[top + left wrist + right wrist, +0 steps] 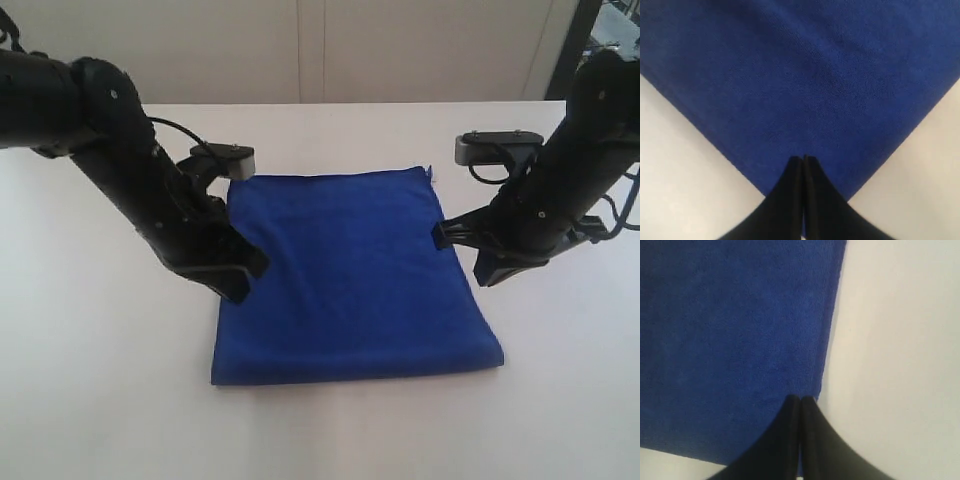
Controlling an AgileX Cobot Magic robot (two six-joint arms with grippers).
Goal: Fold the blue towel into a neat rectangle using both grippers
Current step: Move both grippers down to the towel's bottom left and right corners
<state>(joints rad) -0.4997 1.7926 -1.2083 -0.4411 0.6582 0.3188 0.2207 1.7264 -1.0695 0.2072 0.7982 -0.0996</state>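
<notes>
A deep royal-blue microfibre towel (pixel 350 280) lay flat on the plain white counter (pixel 100 400), near its middle. It was spread as a roughly four-sided shape, narrower at the far edge than at the near one. The near edge looked rounded and a little thicker. A tiny pale fleck showed at the far right corner.

The left black tapered claw (pixel 803 160) had its two fingers pressed together, with no gap and no cloth visible between them. In the left wrist view its tips sat over a corner of the towel, which the fingers themselves hid. Whether the tips touched the fabric could not be told. In the exterior view the left black jointed arm (pixel 150 190) slanted down to the towel's left edge, its end overlapping the cloth.

The right black tapered claw (pixel 800 401) was likewise pressed together, holding nothing that showed. Its tips stood over the towel's right edge, where blue met white. The right black jointed arm (pixel 560 200) leaned in from the right side, its end just beside that edge.
</notes>
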